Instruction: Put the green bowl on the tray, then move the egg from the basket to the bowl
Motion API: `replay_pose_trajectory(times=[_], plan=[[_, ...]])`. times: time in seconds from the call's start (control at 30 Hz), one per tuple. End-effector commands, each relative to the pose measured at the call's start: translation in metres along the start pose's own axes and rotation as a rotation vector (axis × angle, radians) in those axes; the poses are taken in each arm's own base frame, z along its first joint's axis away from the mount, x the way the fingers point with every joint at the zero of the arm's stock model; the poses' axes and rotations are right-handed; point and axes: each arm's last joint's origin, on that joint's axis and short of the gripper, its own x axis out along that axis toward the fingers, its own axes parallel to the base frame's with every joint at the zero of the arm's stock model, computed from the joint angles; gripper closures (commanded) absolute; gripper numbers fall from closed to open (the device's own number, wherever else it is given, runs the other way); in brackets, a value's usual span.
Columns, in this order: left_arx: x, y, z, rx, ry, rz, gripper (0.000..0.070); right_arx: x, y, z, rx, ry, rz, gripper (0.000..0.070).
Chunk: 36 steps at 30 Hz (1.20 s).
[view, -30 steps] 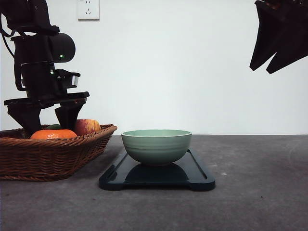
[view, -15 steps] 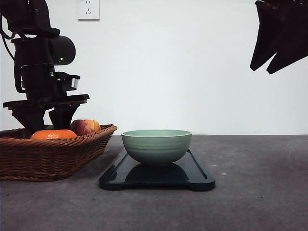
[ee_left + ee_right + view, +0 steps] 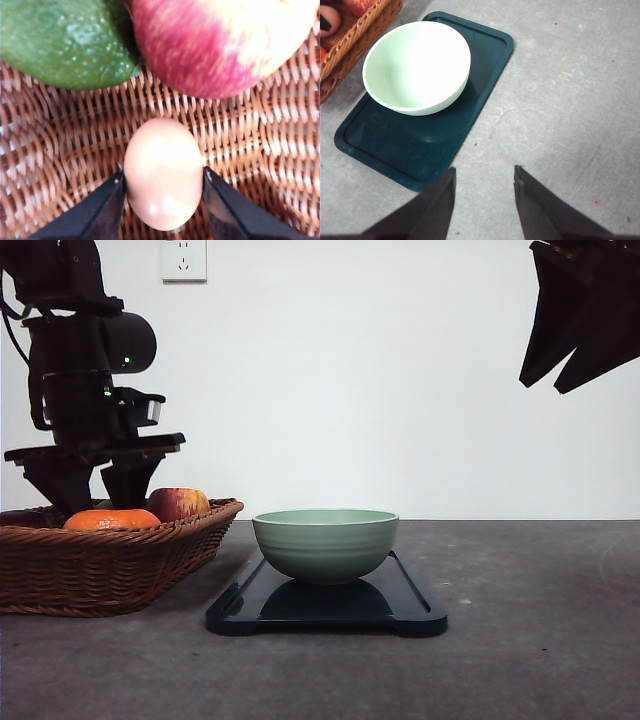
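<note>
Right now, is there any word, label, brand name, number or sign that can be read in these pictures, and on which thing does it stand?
None: no readable text stands on anything here.
The green bowl, the tray, the egg and the basket carry no writing.
The wall socket in the front view shows slots, no legible letters.
The left arm's housing has a small green light, not a sign.

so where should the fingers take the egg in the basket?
Across the egg's short axis at its widest girth, coming straight down from above. It lies on its side on the basket weave, both flanks free. The apple sits beyond one end. The left gripper already brackets it that way.
</note>
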Motion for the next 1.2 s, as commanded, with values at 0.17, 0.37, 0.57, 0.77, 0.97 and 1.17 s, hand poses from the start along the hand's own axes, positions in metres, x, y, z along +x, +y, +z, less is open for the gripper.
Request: replay_pose_trajectory(times=[0.17, 0.37, 0.57, 0.77, 0.97, 1.17], plan=[[-0.053, -0.005, 0.002, 0.007, -0.147, -0.004, 0.0449, 0.0, 0.001, 0.003, 0.007, -0.006, 0.001, 0.0472], [-0.086, -0.02, -0.004, 0.036, -0.241, -0.095, 0.0449, 0.0, 0.001, 0.003, 0.007, -0.007, 0.001, 0.0472], [-0.1, -0.055, -0.005, 0.127, -0.283, -0.155, 0.0448, 0.0, 0.001, 0.003, 0.006, -0.007, 0.001, 0.0472], [-0.107, -0.091, -0.003, 0.184, -0.355, -0.214, 0.0448, 0.0, 0.001, 0.003, 0.006, -0.007, 0.001, 0.0472], [-0.111, -0.113, -0.001, 0.189, -0.423, -0.262, 0.0445, 0.0, 0.001, 0.003, 0.004, -0.007, 0.001, 0.0472], [-0.102, -0.124, 0.003, 0.185, -0.443, -0.284, 0.0442, 0.0, 0.001, 0.003, 0.003, -0.007, 0.001, 0.0472]])
